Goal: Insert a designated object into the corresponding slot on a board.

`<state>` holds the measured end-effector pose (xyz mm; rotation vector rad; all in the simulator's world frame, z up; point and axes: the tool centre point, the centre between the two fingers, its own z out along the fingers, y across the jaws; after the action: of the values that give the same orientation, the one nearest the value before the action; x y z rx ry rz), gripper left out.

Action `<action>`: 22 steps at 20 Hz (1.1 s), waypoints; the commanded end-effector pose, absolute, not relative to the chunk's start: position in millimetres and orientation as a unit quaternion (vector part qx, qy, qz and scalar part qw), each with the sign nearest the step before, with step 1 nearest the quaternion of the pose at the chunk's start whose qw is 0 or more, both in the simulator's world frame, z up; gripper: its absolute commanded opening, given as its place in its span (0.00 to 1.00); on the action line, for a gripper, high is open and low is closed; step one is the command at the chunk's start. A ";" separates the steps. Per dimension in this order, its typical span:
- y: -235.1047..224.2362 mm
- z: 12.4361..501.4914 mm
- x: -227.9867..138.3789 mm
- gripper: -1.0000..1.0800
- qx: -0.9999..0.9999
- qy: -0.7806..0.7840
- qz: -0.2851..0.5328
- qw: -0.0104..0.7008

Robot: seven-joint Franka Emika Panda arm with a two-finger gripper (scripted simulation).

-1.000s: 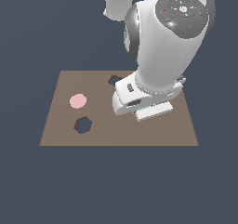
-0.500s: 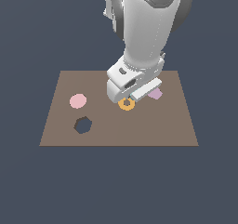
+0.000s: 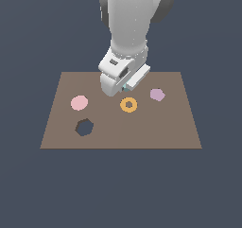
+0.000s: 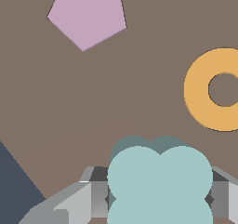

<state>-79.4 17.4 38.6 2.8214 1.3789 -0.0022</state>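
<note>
The pale-teal four-lobed piece point(image 4: 160, 181) sits between my gripper's fingers point(image 4: 95, 193), which press on its two sides. It hangs close over the brown board point(image 4: 69, 102). In the exterior view my gripper point(image 3: 124, 87) is low over the back middle of the board point(image 3: 179, 127), and only a sliver of teal shows under the hand. The wavy slot is hidden: the hand covers that part of the board in the exterior view, and the piece blocks it in the wrist view.
An orange ring point(image 3: 128, 104) point(image 4: 200, 93) lies just in front of the gripper. A lilac piece point(image 3: 157, 94) point(image 4: 88, 16) is toward the exterior view's right. A pink disc point(image 3: 79, 102) and a hexagon-like dark hole point(image 3: 84, 127) are on the left.
The arm has swung from the board's right side toward its back middle, uncovering the orange ring and lilac piece and now covering the dark cutout at the back.
</note>
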 end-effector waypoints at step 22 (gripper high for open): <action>-14.6 40.3 -98.3 0.00 0.856 0.516 -0.001 0.001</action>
<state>-98.9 -15.2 40.2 2.6868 1.6245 -0.0023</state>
